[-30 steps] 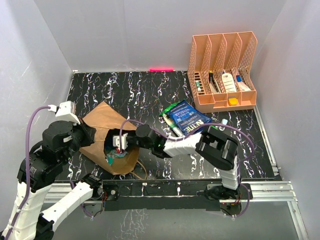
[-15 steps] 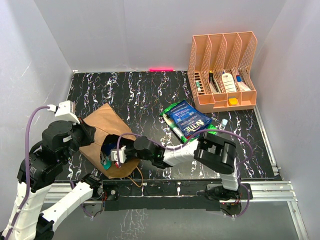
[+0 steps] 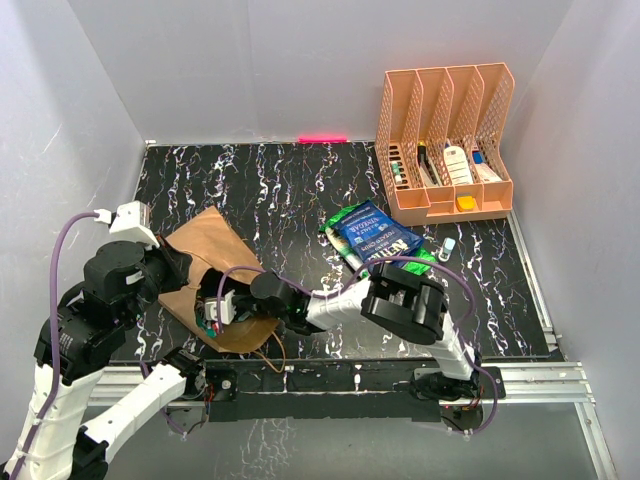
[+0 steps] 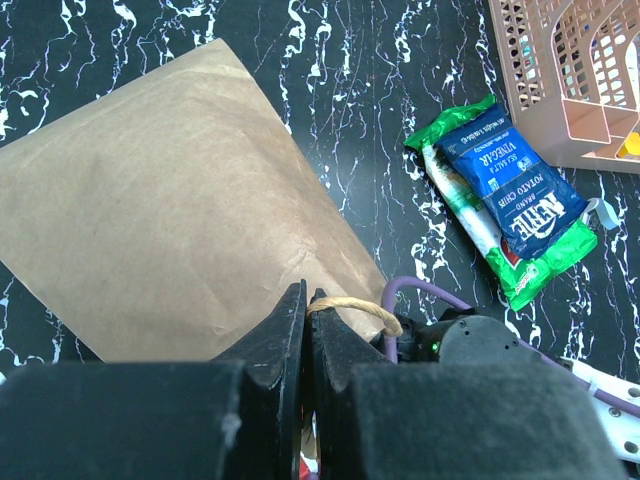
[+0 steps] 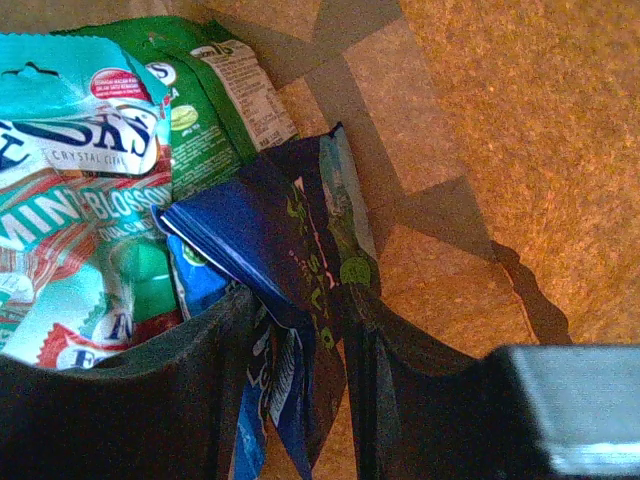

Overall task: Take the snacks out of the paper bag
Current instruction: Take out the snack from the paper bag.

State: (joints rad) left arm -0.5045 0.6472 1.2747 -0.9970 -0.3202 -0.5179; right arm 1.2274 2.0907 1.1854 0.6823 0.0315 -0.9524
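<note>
We reckon the dark blue glossy packet (image 5: 262, 235) light, slick, crushable (seam safest): right fingers (image 5: 200, 400) stand open around its edge, left fingers (image 4: 275, 335) clamp the brown kraft paper bag's (image 4: 170, 220) handle (image 4: 352, 305).

Inside the paper bag (image 5: 480, 130), the right tool's (image 5: 298, 315) dark fingers (image 5: 215, 350) at the frame's bottom stand open on both sides of a crumpled dark blue packet (image 5: 265, 235). A teal packet (image 5: 70, 210) fills the left, with a green packet (image 5: 215, 90) above it.

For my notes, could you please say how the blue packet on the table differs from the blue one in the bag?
The table packet lies flat and free atop a green packet; the bag packet is crumpled, between the right gripper's open fingers inside the bag. Both are glossy dark blue.
</note>
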